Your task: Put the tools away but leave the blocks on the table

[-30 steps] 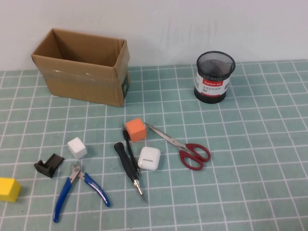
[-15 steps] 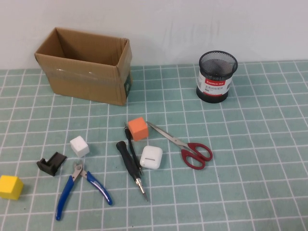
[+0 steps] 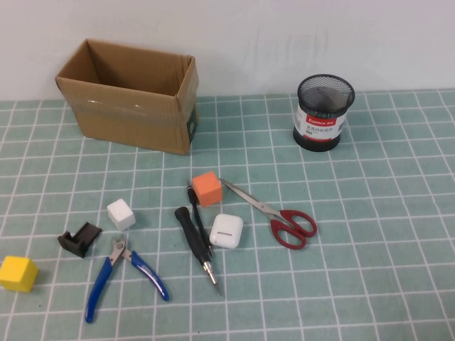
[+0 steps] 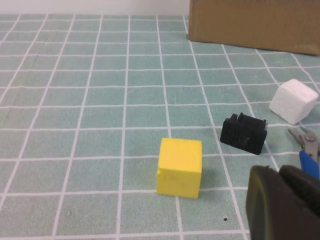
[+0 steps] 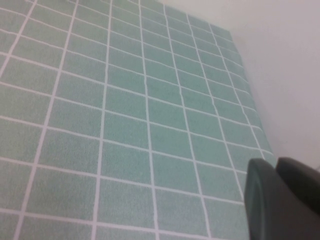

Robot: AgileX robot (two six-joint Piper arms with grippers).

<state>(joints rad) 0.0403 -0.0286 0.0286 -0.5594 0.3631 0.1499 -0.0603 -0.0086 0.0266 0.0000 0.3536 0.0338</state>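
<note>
On the green grid table [image 3: 370,270] lie blue-handled pliers [image 3: 121,273], red-handled scissors [image 3: 274,213], a thick black screwdriver [image 3: 195,238] and a thin black screwdriver [image 3: 194,204] beside it. The orange block [image 3: 207,189], white block [image 3: 121,214] and yellow block [image 3: 17,273] sit among them. No gripper shows in the high view. In the left wrist view, my left gripper [image 4: 278,173] is shut and empty, near the yellow block [image 4: 180,167] and the pliers [image 4: 307,150]. My right gripper [image 5: 273,166] is shut and empty over bare mat.
An open cardboard box [image 3: 128,96] stands at the back left, a black mesh pen holder [image 3: 323,114] at the back right. A white earbud case [image 3: 226,230] lies by the screwdrivers. A black bracket [image 3: 78,238] sits left of the pliers.
The whole scene has shifted slightly to the right in the high view. The objects keep their places relative to each other.
</note>
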